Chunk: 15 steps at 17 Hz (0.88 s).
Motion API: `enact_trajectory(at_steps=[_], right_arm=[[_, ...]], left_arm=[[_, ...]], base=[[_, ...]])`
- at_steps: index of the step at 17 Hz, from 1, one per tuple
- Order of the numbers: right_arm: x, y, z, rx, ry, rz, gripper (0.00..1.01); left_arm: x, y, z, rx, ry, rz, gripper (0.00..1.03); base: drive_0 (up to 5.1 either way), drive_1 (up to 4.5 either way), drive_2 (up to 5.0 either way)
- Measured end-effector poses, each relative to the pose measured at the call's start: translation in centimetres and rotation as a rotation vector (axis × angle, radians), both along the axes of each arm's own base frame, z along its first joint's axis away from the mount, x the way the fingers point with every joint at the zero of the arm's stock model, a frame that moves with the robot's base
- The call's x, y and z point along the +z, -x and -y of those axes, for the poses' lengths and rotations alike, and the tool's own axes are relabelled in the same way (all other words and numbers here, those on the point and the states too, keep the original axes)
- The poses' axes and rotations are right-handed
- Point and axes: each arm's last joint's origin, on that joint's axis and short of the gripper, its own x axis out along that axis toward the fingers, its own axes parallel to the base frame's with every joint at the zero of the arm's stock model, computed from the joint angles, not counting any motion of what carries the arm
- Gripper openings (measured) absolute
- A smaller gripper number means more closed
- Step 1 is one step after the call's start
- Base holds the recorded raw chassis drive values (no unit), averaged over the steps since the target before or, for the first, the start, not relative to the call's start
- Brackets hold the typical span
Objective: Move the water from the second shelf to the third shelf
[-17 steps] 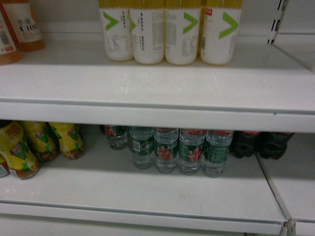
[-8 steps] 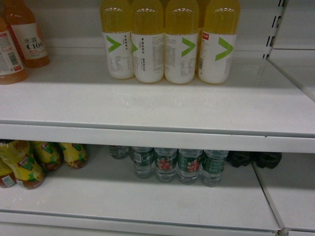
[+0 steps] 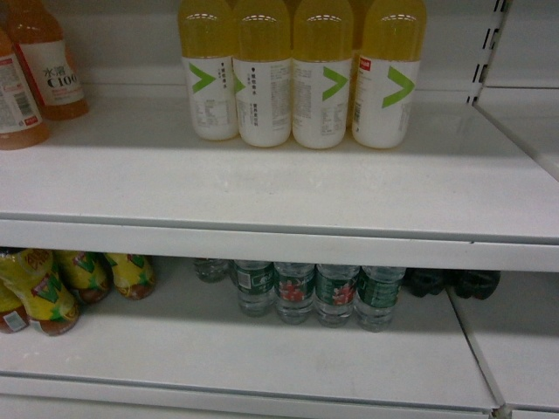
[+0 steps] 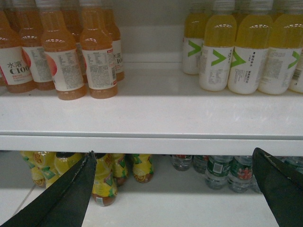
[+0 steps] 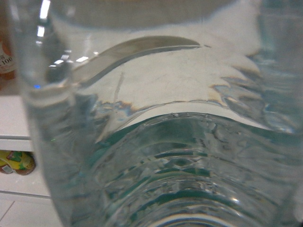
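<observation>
Four clear ribbed plastic water bottles with green labels are standing side by side set back on the lower white shelf in the head view, touching one another, with at least one more bottle standing behind them on the left. Just to their right, far back in the shadow, dark bottles are sitting. To the left on the same shelf, yellow-labelled brown drink bottles are leaning in a cluster.

On the upper white shelf, yellow juice bottles with white labels and green chevrons are standing upright in a tight row, and orange drink bottles with white labels are standing at the far left, well apart from them.

In the left wrist view, the left claw is hovering in front of the shelves with its two black fingers spread wide, gripping nothing.

One clear ribbed bottle with a green tint is filling almost the whole right wrist view, very close to the lens. The right claw's fingers are not showing anywhere, so I cannot tell whether it is closed on that bottle.
</observation>
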Motion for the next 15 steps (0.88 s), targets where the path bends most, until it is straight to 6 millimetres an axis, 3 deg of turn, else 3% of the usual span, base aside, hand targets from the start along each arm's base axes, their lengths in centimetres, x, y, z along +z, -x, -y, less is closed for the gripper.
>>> enact_trajectory(at_steps=[15], right_arm=[[-0.02,0.00,0.01,-0.003,0.001,-0.002,0.44]], left_arm=[[0.00,0.00,0.00,0.000,0.000,0.000,0.98]], base=[[-4.5,2.43,2.4]])
